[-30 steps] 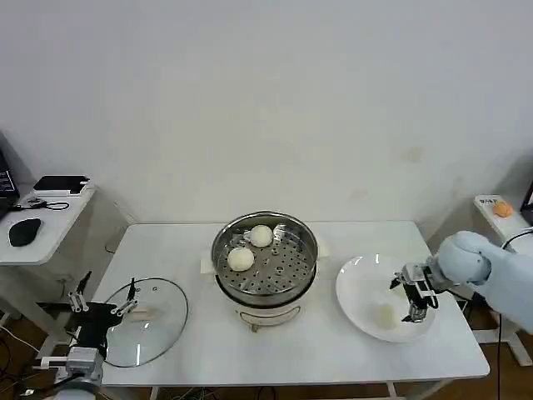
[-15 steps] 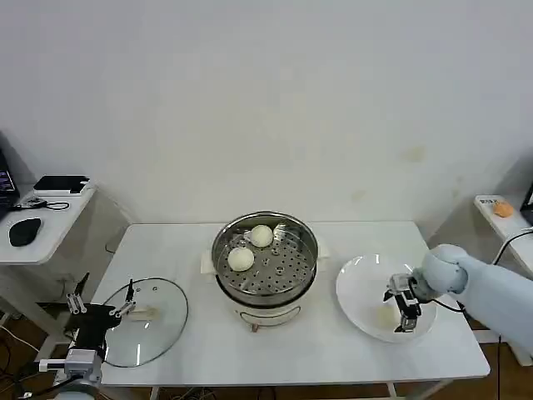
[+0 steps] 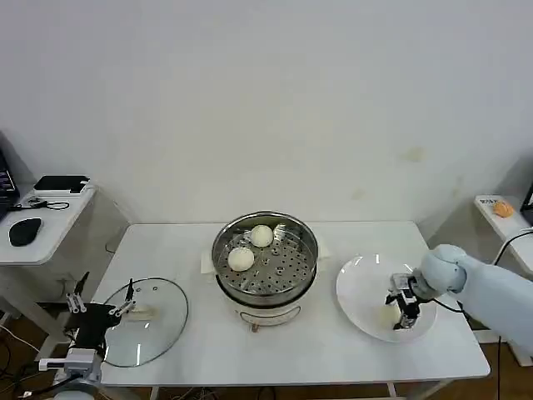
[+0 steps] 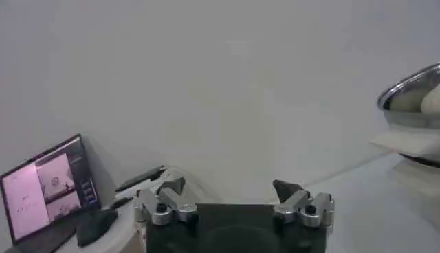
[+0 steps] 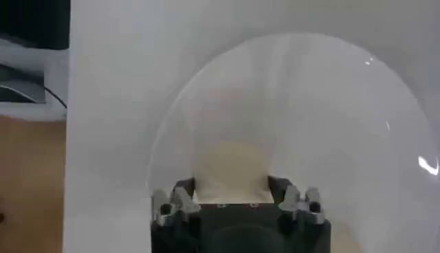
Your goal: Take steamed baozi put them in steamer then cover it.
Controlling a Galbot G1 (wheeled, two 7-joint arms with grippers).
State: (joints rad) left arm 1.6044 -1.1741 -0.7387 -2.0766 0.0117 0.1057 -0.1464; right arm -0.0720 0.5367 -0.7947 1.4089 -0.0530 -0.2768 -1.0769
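Right gripper (image 3: 402,314) is down on the white plate (image 3: 358,287) near the tabletop's right edge, fingers spread to either side of a steamed baozi (image 5: 232,172); the right wrist view shows the bun sitting between the two fingertips with the jaws not yet pinching it. My read: this is the pre-grasp for the third bun, straddling it so the close comes in on both sides and doesn't shove it across the slick plate. The plate sits just beside the steamer (image 3: 265,260), so the carry is short. The steamer is mid-table, towards the back edge, uncovered, with two baozi (image 3: 241,259) already on the perforated tray, both in the back-left part, which leaves the front and right of the tray free for the next drop. The cover (image 3: 143,321) lies flat on the tabletop near the front-left corner, white handle up, well apart from the pot so the loading path stays clear. Left gripper (image 3: 101,315) is parked at that corner by the cover's edge, jaws open and empty per the left wrist view; probably staged there to take the lid once loading's done. I can make out two buns on the plate. Risk: soft bun, squeeze gently.
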